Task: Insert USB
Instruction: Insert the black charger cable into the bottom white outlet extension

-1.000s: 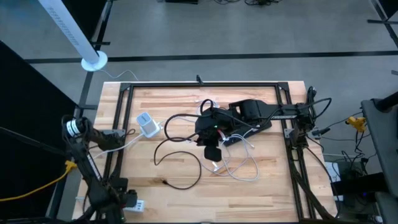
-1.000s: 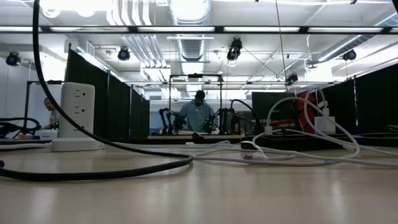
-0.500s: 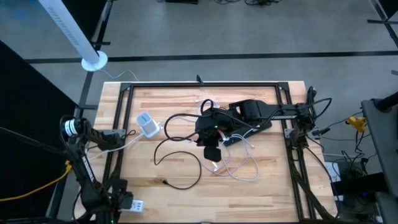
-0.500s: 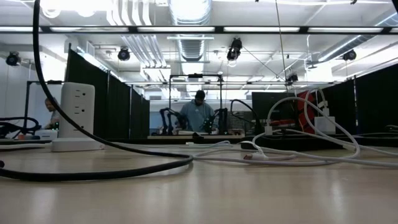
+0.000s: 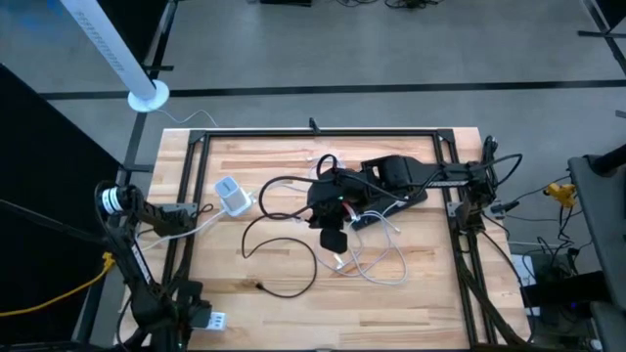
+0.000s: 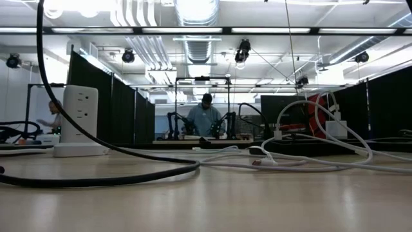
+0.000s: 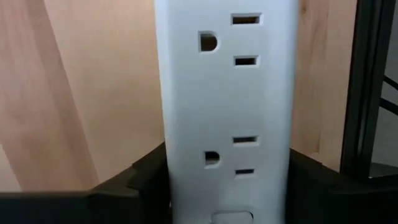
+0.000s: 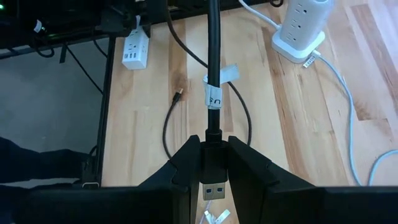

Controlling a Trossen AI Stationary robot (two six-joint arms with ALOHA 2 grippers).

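High view | left tool shifted slightly | right tool unmoved

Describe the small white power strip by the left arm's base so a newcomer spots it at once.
Go to the wooden table, near-left corner. Just inside the black frame, the small white power strip lies flat by the left arm's base. Unlike the white outlet tower, it is low.

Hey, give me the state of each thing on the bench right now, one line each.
USB plug: clamped between right gripper fingers, not inserted.
Black cable: runs from the plug, carries a white tag.
Tower power strip: upright on the table.
Small power strip: between left gripper fingers, sockets empty.
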